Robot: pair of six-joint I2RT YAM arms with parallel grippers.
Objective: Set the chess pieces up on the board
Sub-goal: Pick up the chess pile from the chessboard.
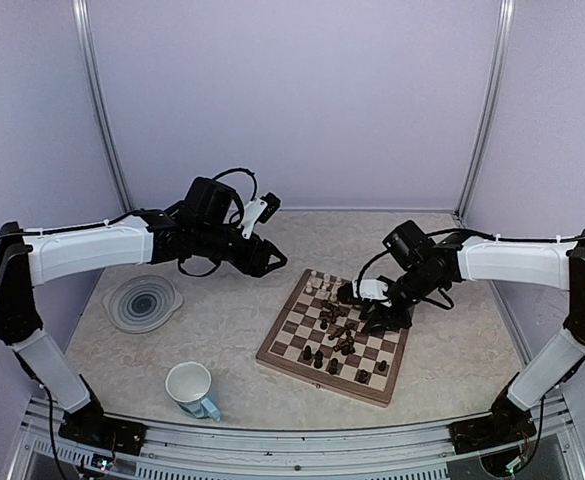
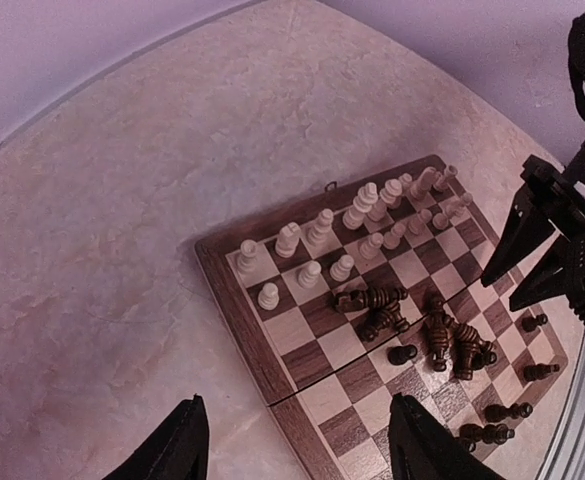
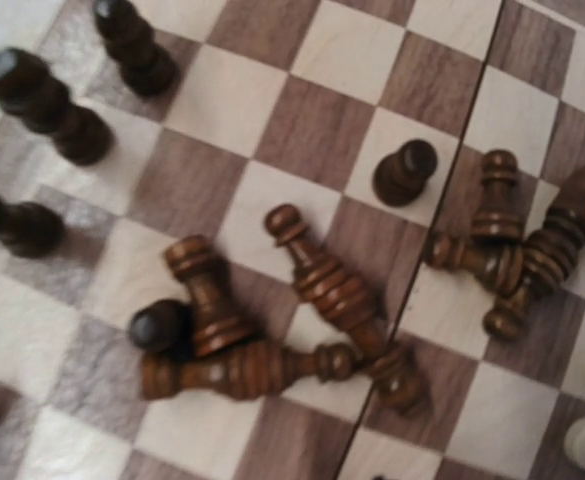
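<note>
The right gripper (image 2: 504,280), jaws apart and empty, hovers low over the dark chess pieces (image 3: 322,280) lying tangled in the middle of the board (image 1: 272,352). Closing there could pinch two at once or roll a neighbour into the standing ones (they touch and cross each other). The left gripper (image 2: 297,410), likewise apart and empty, hangs above the bench (image 1: 222,320) beside the board. Count: one board; roughly sixteen cream pieces (image 2: 357,212) upright along its far side; about eight dark ones toppled and some six standing; one plate (image 1: 142,302); one mug (image 1: 190,388).
</note>
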